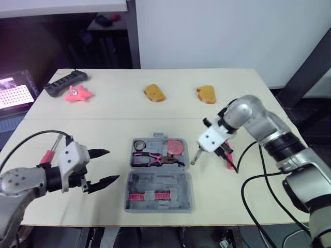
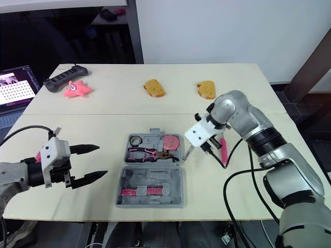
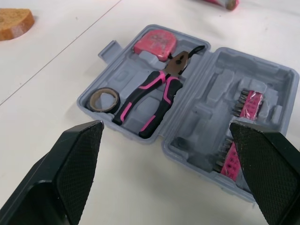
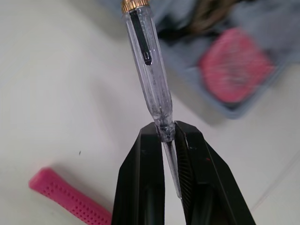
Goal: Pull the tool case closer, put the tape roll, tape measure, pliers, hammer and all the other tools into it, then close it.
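Left arm point(image 1: 26, 182), low and extended: black two-finger left gripper point(image 1: 111, 165) spread wide, empty, left of grey plastic tool case point(image 1: 178, 187). Right arm point(image 1: 258, 121), bent inward: right gripper point(image 4: 168, 135) pinching clear-barrelled tester screwdriver point(image 4: 152, 79) beside case's right edge.

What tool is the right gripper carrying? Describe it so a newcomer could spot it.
Start at the open grey tool case mid-table, then look just off its right edge, where the right gripper is shut on a slim tester screwdriver. Its clear body and brass cap set it apart from the pink-handled pliers nearby.
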Motion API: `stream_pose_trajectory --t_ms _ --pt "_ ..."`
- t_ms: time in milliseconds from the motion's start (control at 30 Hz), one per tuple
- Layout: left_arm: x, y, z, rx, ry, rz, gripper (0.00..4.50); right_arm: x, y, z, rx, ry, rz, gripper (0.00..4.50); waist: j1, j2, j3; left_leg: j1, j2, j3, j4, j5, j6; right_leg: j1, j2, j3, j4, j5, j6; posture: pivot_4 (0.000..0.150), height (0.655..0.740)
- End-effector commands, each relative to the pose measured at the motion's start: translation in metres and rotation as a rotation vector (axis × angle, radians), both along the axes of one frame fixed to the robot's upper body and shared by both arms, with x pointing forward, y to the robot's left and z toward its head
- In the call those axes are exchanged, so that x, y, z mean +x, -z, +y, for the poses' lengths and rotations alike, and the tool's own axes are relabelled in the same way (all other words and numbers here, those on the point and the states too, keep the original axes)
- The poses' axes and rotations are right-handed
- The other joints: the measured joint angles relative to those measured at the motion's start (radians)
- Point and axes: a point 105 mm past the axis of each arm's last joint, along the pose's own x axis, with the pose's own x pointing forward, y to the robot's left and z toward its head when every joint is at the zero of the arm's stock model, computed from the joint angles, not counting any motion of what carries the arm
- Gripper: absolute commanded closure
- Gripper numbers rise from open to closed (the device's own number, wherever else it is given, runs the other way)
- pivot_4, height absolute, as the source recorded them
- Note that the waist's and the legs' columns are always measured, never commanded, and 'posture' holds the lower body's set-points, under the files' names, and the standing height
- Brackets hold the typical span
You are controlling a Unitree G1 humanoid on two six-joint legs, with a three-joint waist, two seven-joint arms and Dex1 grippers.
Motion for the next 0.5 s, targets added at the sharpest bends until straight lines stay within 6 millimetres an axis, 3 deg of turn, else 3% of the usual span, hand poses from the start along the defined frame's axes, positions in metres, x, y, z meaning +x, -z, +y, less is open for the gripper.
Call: stream_pose_trajectory --t_ms 33,200,300,400,500 --pt "0.001 -0.006 0.002 0.021 0.025 -0.022 0.00 -0.017 -0.026 0.019 0.229 0.176 0.085 4.48 0.001 0.000 0.000 0.000 0.000 0.000 0.000 0.000 0.000 0.000 0.000 0.000 0.000 0.000 0.000 0.150 0.7150" --pt "0.001 -0.005 0.008 0.036 0.039 -0.008 0.00 -0.023 -0.019 0.007 0.218 0.668 0.212 4.48 0.001 0.000 0.000 -0.001 0.000 -0.001 0.001 0.000 -0.001 -0.002 0.000 0.000 0.001 -0.001 -0.001 0.150 0.7150" --pt "0.002 -0.006 0.009 0.044 0.052 -0.005 0.00 -0.028 -0.011 0.001 0.211 0.852 0.277 4.48 0.002 0.000 0.000 -0.002 0.000 0.000 0.001 0.001 -0.001 -0.004 0.000 0.000 0.001 -0.001 -0.002 0.150 0.7150" --pt "0.005 -0.008 0.008 0.050 0.068 -0.005 0.00 -0.018 0.000 -0.009 0.268 1.060 0.289 4.48 0.000 0.000 0.000 -0.003 0.000 0.000 0.000 0.001 -0.001 -0.004 0.000 0.000 0.001 -0.001 -0.002 0.150 0.7150" --pt "0.005 -0.011 0.008 0.043 0.081 -0.008 0.00 -0.018 0.003 -0.012 0.289 1.138 0.306 4.48 -0.001 0.000 0.000 -0.003 0.000 0.000 0.000 0.000 -0.001 -0.005 0.000 0.000 0.001 -0.001 -0.002 0.150 0.7150"
